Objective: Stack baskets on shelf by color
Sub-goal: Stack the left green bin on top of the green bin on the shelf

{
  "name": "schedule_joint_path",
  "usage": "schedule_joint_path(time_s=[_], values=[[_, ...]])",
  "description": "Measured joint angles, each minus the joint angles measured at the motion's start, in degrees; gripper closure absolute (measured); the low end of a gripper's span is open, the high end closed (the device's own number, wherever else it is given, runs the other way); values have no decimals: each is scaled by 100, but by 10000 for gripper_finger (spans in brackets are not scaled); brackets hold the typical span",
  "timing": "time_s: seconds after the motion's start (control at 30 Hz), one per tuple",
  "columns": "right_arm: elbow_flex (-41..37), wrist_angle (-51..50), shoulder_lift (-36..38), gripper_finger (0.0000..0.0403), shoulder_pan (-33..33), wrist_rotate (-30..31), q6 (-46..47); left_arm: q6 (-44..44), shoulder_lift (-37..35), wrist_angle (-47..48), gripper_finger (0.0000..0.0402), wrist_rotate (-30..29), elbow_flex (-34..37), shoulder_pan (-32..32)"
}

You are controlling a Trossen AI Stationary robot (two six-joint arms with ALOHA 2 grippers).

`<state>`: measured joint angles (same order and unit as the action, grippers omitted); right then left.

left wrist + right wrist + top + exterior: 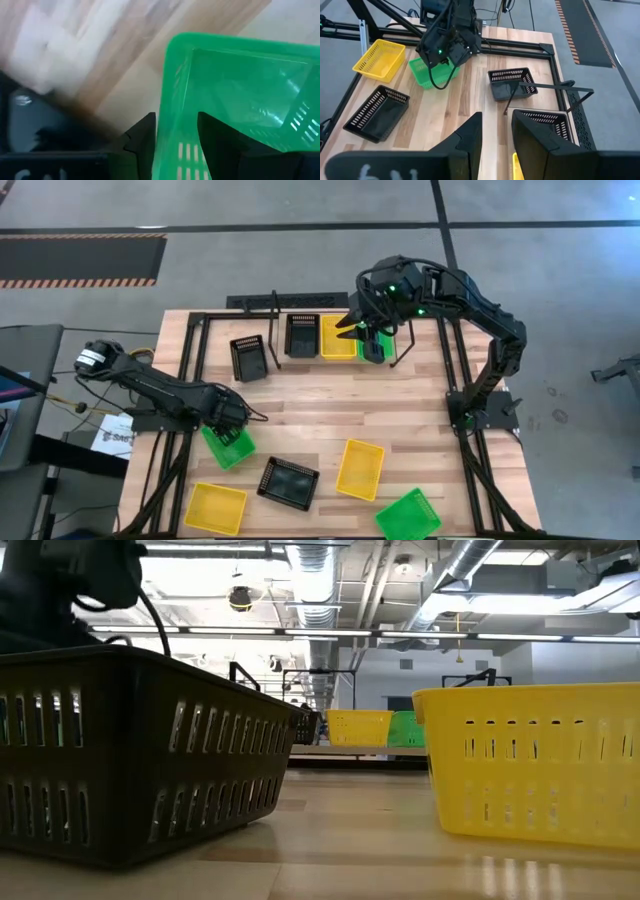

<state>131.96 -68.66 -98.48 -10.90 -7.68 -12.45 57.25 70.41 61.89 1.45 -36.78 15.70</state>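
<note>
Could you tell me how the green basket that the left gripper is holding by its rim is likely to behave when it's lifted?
The green basket looks like thin slotted plastic, so it is probably light and slightly flexible. The left gripper has its fingers astride one wall only, so the basket may tilt or swing from that edge. The glossy plastic could slip a little.

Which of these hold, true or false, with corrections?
1. The left gripper straddles a green basket's wall. True.
2. The shelf holds two yellow baskets. False: one yellow basket shows there, with a black basket beside it.
3. The right gripper hangs over the shelf. True.
4. No black basket lies on the table's near half. False: one black basket lies there.
</note>
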Motion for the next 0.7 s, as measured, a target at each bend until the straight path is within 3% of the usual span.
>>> schedule_joint_path(time_s=[0.13,0.27,0.37,0.53,0.7], values=[[0,-9,0,276,0,0,0,215,0,-517,288,49,249,-7],[0,-7,0,277,-2,0,0,301,-9,-575,381,35,268,-7],[0,-7,0,284,0,0,0,228,-37,-466,397,-263,81,-18],[0,-8,0,319,0,17,0,179,-78,267,401,-1218,-822,-143],[0,-18,0,375,-50,46,-2,781,-118,1885,401,-2944,-2385,-278]])
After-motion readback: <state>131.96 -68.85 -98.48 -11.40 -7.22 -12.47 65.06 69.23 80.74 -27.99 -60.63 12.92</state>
